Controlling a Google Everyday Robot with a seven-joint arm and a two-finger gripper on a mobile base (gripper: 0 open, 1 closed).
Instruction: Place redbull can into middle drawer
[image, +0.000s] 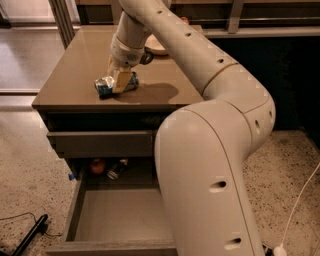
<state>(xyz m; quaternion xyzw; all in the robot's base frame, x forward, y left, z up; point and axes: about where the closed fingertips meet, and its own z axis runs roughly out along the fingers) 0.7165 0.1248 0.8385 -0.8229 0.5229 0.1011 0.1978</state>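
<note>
My arm fills right of view, reaching over brown cabinet. Middle drawer stands pulled out low at front. My gripper is down on cabinet top, over redbull can lying on its side; cannot tell whether it grips. Risk: round, dented can rolls or slips from off-centre hold, falls short of drawer.

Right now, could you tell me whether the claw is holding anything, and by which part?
It cannot be told for sure. The claw is down over the middle of the can, which lies on its side on the cabinet top.
</note>
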